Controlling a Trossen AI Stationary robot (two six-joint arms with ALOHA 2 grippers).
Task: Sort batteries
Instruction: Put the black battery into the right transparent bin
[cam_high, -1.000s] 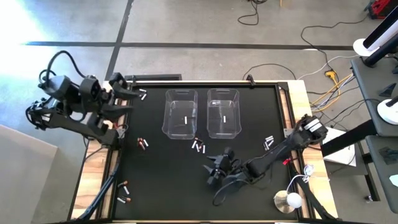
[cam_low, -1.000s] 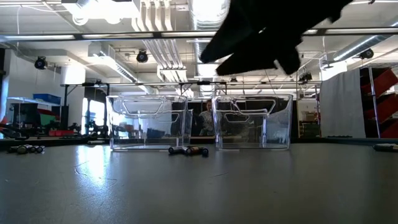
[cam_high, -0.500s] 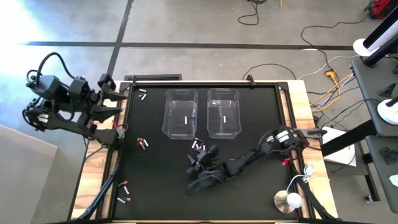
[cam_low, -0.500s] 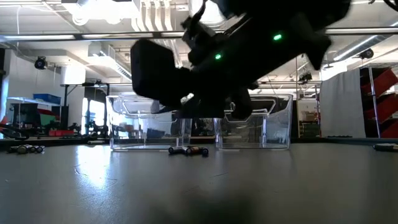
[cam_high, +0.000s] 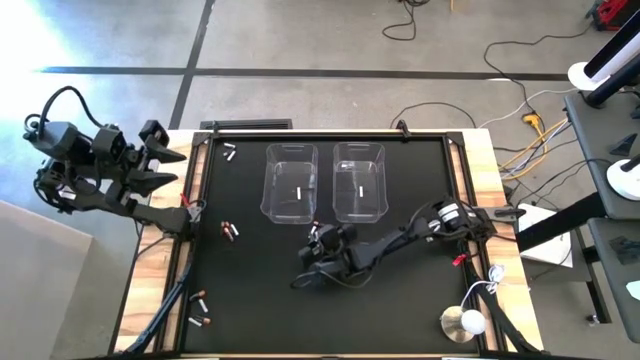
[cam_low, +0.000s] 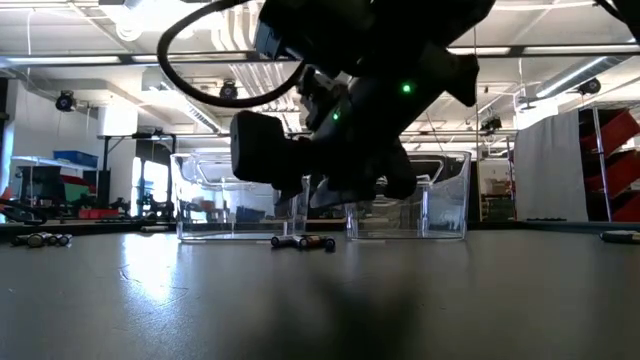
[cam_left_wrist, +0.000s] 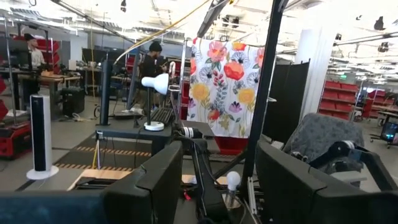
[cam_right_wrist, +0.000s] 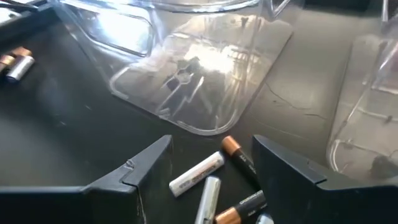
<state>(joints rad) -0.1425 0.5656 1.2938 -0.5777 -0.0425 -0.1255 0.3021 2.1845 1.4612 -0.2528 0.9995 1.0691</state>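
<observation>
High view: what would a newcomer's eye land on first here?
The right end effector, open, stretched low across the black table over a cluster of batteries just in front of the two clear bins. The left end effector waits off the table's left edge, open.

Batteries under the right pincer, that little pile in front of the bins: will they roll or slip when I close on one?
Probably. The batteries are smooth cylinders lying flat on the mat, so a nudge may roll them. They lie touching and crossed, so the open right pincer could disturb neighbours. Their glossy casings look slippery.
</observation>
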